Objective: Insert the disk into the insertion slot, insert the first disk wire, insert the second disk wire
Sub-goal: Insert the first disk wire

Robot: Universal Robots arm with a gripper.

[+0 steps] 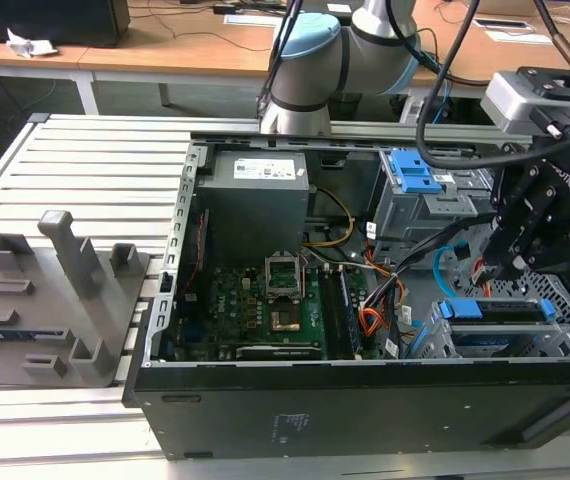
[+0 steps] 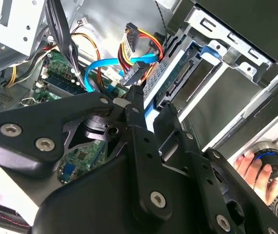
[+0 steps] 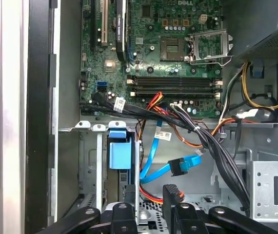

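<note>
The disk (image 1: pixel 495 310) in its blue carrier lies inside the insertion slot (image 1: pixel 568 338); in the first wrist view the carrier's blue tab (image 3: pixel 119 153) stands in the metal bay (image 3: pixel 92 163). My gripper (image 1: pixel 513 262) hangs just above the disk's connector end (image 2: pixel 178 78), its black fingers (image 3: pixel 129 197) a little apart with nothing clamped. The first disk wire (image 2: pixel 141 48), orange-red with a small plug, hangs loose ahead of the fingertips. The second disk wire (image 3: pixel 153 161), a light-blue loop (image 1: pixel 443 262), ends in a free dark plug (image 3: pixel 180 165) beside it.
The motherboard (image 1: pixel 265 300), power supply (image 1: pixel 255 200) and the grey upper cage with blue tabs (image 1: pixel 415 185) fill the open case. Black cables (image 3: pixel 202 136) cross over the bay. A grey fixture block (image 1: pixel 55 300) sits on the exterior view's left. A person's hand (image 2: pixel 251 168) shows outside the case.
</note>
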